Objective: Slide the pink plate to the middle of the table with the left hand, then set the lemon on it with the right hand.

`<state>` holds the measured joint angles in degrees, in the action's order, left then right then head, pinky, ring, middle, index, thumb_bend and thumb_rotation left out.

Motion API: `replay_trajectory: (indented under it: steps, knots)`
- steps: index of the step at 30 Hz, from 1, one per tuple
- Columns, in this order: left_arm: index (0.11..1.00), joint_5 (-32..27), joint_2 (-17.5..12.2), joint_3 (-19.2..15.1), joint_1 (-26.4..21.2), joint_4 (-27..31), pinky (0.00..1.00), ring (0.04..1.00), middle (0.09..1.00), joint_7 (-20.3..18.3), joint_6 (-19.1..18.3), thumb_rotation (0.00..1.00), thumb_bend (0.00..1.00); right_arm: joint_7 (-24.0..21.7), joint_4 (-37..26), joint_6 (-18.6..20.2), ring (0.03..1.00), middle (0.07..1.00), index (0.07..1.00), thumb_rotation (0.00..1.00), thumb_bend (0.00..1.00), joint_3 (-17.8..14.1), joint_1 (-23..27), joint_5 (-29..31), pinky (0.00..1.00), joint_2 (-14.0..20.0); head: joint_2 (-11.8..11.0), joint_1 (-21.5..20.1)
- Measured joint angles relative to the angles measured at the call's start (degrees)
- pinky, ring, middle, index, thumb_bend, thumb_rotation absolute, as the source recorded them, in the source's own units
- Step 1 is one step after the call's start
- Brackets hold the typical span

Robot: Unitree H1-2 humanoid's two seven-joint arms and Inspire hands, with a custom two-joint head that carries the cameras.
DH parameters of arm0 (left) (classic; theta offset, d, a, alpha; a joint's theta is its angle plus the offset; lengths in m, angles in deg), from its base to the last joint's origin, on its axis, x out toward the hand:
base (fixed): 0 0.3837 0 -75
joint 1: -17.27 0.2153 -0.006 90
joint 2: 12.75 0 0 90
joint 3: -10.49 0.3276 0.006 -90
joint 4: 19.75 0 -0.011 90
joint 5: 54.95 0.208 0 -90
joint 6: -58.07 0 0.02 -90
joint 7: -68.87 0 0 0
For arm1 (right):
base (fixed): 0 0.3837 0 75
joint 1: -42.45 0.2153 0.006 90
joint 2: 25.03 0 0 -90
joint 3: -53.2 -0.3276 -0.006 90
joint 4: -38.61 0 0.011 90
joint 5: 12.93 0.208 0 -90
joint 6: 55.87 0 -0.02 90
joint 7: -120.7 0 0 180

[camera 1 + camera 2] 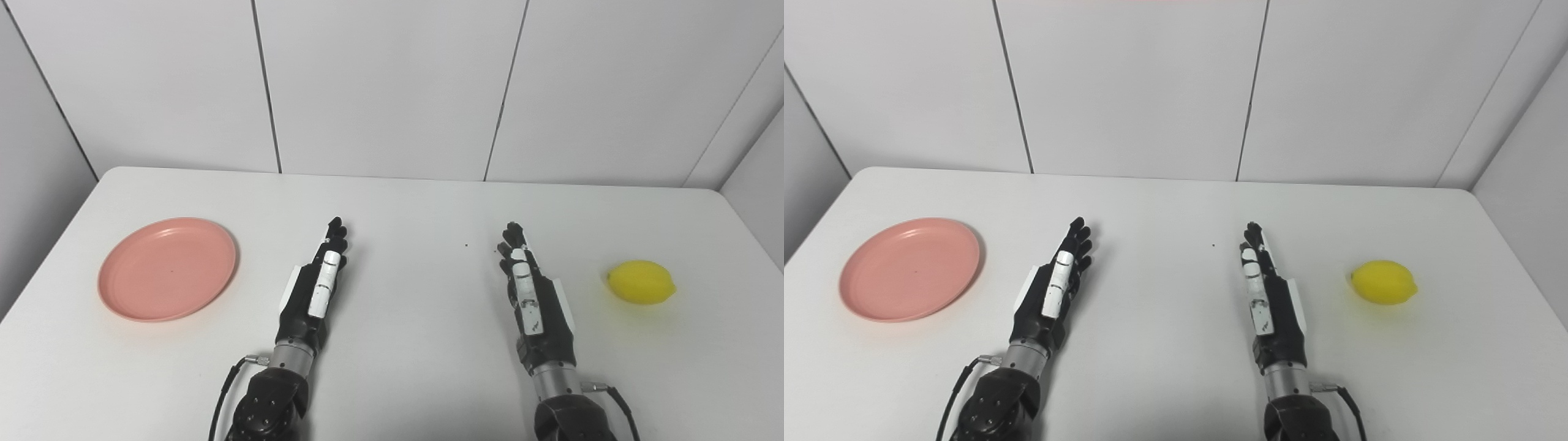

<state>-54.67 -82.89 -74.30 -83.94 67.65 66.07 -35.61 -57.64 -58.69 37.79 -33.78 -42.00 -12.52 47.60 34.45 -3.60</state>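
Both our left hand (318,282) and right hand (530,288) sit empty, fingers straight, so we'd guess the pink plate (167,267) slides easily by its near rim, while the lemon (641,282) looks rollable.

I lose both forearms at the bottom edge, and the tabletop (404,202) is cropped near, left and right.

Bright even light, soft shadows, sharp focus
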Motion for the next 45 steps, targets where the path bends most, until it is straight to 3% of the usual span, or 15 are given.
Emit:
replay_trajectory:
  steps: [28,33,35,36,42,45]
  knots:
    - [0.997,0.0,-0.1,-0.2,0.0,-0.3,1.00,1.000,0.993,0.0,0.2,1.00,0.66,0.0,0.4,0.0,0.970,0.977,0.968,1.00,0.69,-0.3,0.3,-0.1,1.00,0.1,-0.8,-0.3]
    - [1.000,0.1,0.0,0.2,0.0,-0.5,1.00,1.000,1.000,0.0,0.6,1.00,0.66,0.0,0.4,0.0,0.968,0.973,0.966,1.00,0.66,-0.5,0.3,0.1,1.00,0.4,-2.3,4.1]
    - [1.000,0.2,0.1,0.6,0.0,-1.3,1.00,1.000,1.000,0.1,1.3,1.00,0.65,-0.1,0.4,0.0,0.960,0.966,0.959,1.00,0.64,-0.7,0.1,0.1,1.00,0.8,-5.6,12.7]
    - [1.000,0.4,0.3,1.1,0.0,-2.2,1.00,1.000,1.000,0.2,2.3,1.00,0.65,-0.1,0.4,0.0,0.952,0.959,0.950,0.99,0.61,-1.0,-0.1,0.2,1.00,1.0,-6.4,14.3]
    - [1.000,1.9,2.4,2.0,-1.8,-7.6,1.00,1.000,1.000,2.0,8.4,1.00,0.62,-0.2,1.3,-3.5,0.944,0.935,0.925,0.90,0.55,-3.6,-1.2,2.6,1.00,1.6,-10.2,20.2]
    - [1.000,2.8,3.6,2.3,-3.1,-10.2,1.00,1.000,1.000,2.6,10.7,1.00,0.62,-0.3,1.5,-3.7,0.956,0.944,0.937,0.90,0.55,-4.3,-1.3,3.5,1.00,1.6,-10.9,20.8]
